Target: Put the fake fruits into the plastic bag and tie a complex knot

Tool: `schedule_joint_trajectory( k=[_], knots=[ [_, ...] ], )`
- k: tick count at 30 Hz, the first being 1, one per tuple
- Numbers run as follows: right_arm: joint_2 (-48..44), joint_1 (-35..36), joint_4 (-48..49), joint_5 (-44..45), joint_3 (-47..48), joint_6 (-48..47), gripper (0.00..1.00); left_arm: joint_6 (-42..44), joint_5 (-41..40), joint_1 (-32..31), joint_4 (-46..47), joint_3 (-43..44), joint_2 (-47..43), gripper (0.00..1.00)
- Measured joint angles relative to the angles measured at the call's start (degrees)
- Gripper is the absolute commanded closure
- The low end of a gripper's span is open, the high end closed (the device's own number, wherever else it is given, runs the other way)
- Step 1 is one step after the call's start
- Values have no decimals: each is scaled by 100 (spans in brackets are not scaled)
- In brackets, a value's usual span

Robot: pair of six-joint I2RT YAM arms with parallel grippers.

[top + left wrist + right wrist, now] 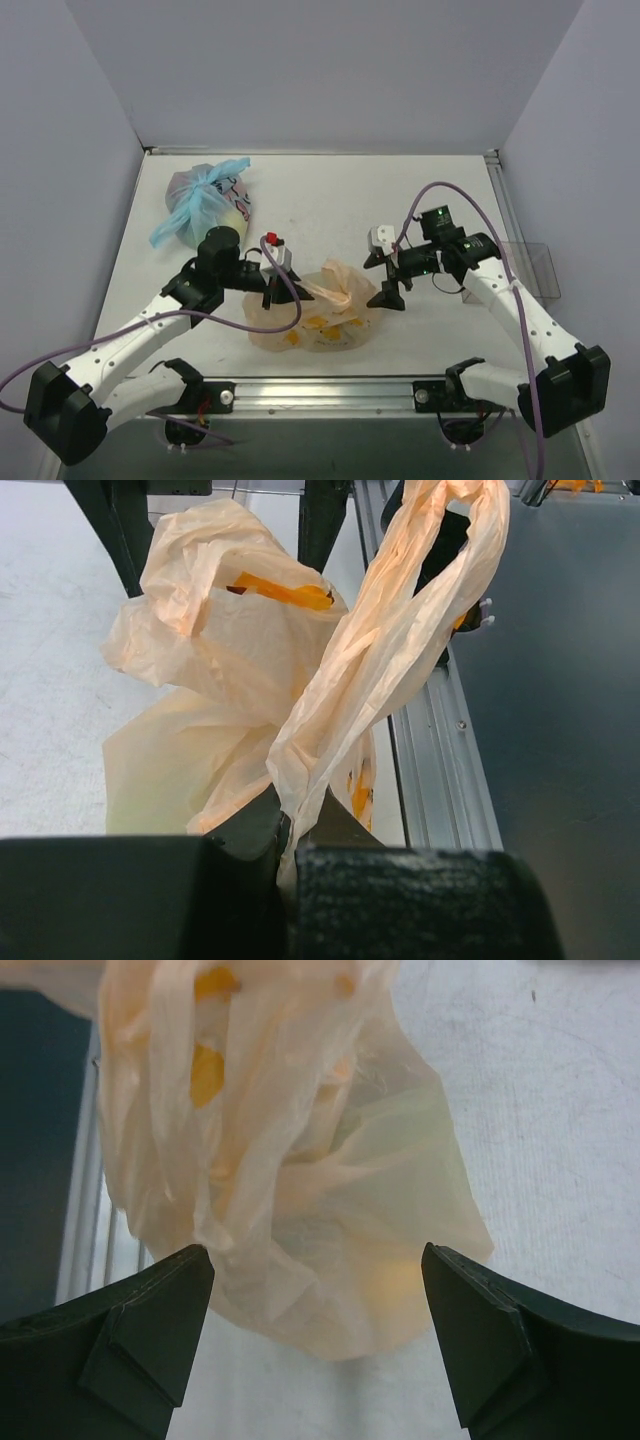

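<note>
The peach-orange plastic bag [318, 318] lies crumpled at the front middle of the table, its handles bunched upward [338, 283]. I cannot tell if a knot is tied. My left gripper [277, 287] is at the bag's left side. In the left wrist view it [290, 815] is shut on a twisted handle strip [400, 650] beside the bag body [200, 680]. My right gripper [388, 278] is open just right of the bag. In the right wrist view it [315, 1265] has the bag [300, 1180] just beyond its fingertips [165, 1305]. A yellowish fruit shape [395, 1285] glows dimly through the film.
A clear bag with light-blue tied handles [205, 205] lies at the back left. An aluminium rail [330, 392] runs along the table's front edge, close to the bag. A clear plastic holder [535, 265] hangs off the right edge. White walls enclose the table.
</note>
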Motion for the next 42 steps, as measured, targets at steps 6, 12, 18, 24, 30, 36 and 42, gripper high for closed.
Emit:
schedule_joint_trajectory(
  k=[6, 12, 18, 24, 30, 36, 42],
  knots=[
    [-184, 654, 1622, -155, -273, 2181, 100, -317, 26, -17, 144, 76, 129, 100],
    [-455, 997, 2452, 271, -763, 3773, 100, -1134, -142, -63, 544, 133, 267, 100],
    [-820, 1064, 2761, 501, -931, 4378, 71, -1757, -584, -85, 627, 138, 479, 100],
    [-1106, 1193, 3182, 365, -990, 4673, 41, -2212, -898, -98, 632, 138, 625, 100],
    [-1119, 1255, 3246, 260, -1093, 4640, 28, -2367, -962, -101, 667, 138, 627, 100],
    [-1088, 1305, 3600, 299, -1154, 4885, 24, -2020, -1040, -380, 452, 186, 715, 100],
    [-973, 1335, 3886, 407, -1156, 4975, 73, -1445, -1182, -682, -46, 313, 787, 100]
  ],
)
